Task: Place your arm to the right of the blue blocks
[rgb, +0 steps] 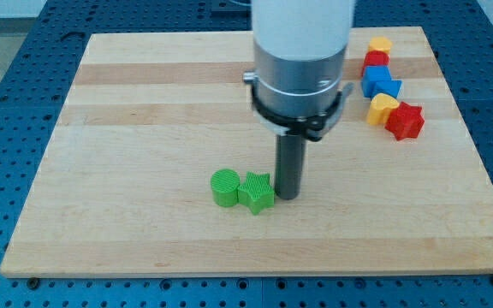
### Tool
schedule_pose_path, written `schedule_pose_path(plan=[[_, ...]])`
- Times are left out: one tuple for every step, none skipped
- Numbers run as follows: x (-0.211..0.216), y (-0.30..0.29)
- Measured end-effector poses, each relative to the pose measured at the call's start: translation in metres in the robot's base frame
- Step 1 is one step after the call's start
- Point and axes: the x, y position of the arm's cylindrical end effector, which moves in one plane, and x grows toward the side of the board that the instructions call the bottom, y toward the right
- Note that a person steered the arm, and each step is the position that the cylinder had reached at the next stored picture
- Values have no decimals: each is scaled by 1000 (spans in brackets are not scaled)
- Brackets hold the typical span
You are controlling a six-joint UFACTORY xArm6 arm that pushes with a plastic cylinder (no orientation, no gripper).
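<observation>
The blue blocks (pixel 380 82) lie at the view's upper right, seemingly two pressed together, in a column of blocks. Above them sit a yellow block (pixel 380 44) and a red block (pixel 376 60). Below them sit a yellow block (pixel 382 109) and a red star-shaped block (pixel 406 121). My tip (pixel 287 196) rests on the board near the centre, far to the left of and below the blue blocks. It touches or nearly touches the right side of a green star-shaped block (pixel 257 192).
A green cylinder (pixel 225 187) sits against the left of the green star. The wooden board (pixel 127 103) lies on a blue perforated table (pixel 7 85). The arm's wide body (pixel 299 60) hides part of the board's top middle.
</observation>
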Motion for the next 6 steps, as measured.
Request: schedule_pose_path(plan=[[-12, 86], [-29, 183], [-69, 264], [-116, 297], [-163, 273], [-182, 229]])
